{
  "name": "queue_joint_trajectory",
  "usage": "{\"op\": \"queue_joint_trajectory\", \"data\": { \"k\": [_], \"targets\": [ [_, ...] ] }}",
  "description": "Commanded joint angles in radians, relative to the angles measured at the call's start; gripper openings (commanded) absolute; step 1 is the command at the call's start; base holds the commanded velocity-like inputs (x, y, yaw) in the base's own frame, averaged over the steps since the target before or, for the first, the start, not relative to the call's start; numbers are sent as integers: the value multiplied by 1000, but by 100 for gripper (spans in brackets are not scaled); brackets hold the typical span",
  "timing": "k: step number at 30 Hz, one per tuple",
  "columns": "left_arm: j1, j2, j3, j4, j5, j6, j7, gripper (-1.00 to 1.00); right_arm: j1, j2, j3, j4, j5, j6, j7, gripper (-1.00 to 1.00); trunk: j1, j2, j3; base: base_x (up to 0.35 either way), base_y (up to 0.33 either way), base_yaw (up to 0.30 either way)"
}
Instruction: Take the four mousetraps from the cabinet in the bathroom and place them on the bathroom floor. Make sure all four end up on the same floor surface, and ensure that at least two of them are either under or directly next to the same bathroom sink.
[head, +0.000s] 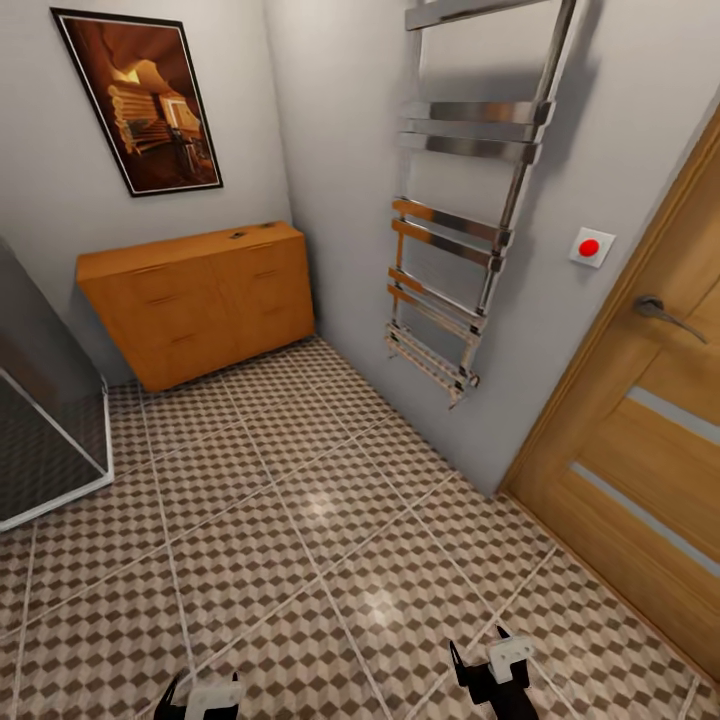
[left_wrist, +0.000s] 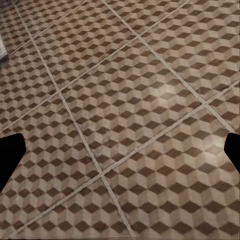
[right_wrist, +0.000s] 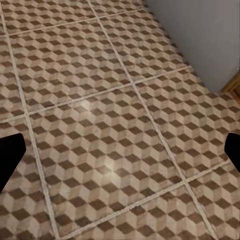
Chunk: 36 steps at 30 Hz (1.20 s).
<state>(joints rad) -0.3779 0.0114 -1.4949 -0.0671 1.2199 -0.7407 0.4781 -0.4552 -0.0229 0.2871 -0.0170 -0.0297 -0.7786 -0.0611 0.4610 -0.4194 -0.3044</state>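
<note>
The low orange-brown wooden cabinet (head: 200, 300) stands in the far corner of the room, with its back against the grey wall under a framed brown picture (head: 140, 98). On its flat top, near the right end, sit a few tiny dark things (head: 238, 235). They are too small to tell if they are the mousetraps.

The tiled floor with the brown, beige and white cube pattern (head: 300, 520) runs wide and bare from the robot all the way to the cabinet. On the left, the edge of a dark glass shower wall with a white rim (head: 50, 420) sticks out into the floor. On the right wall hangs a shiny metal towel rail (head: 470, 200), and past it are a small red button (head: 590, 247) and a wooden door with a silver handle (head: 640, 440).

The left gripper (head: 205, 697) and the right gripper (head: 497, 668) hang low over the tiles. Both have their fingers spread wide apart and hold nothing.
</note>
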Motion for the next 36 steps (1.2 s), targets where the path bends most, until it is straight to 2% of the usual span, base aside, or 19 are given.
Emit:
{"op": "queue_joint_trajectory", "data": {
  "k": [1,20,36],
  "targets": [
    [0,1,-8,-3,3,0,10,100,0,0,9,0,-3,-2,-6,100,0,-2,-2,0,0,288],
    [-1,1,-9,-3,3,0,10,100,0,-1,8,0,-3,-2,-6,100,0,-2,-2,34,0,278],
    [0,1,-9,-3,3,0,10,100,0,-1,9,0,-3,-2,-5,100,0,-2,-2,273,0,36]
  ]
}}
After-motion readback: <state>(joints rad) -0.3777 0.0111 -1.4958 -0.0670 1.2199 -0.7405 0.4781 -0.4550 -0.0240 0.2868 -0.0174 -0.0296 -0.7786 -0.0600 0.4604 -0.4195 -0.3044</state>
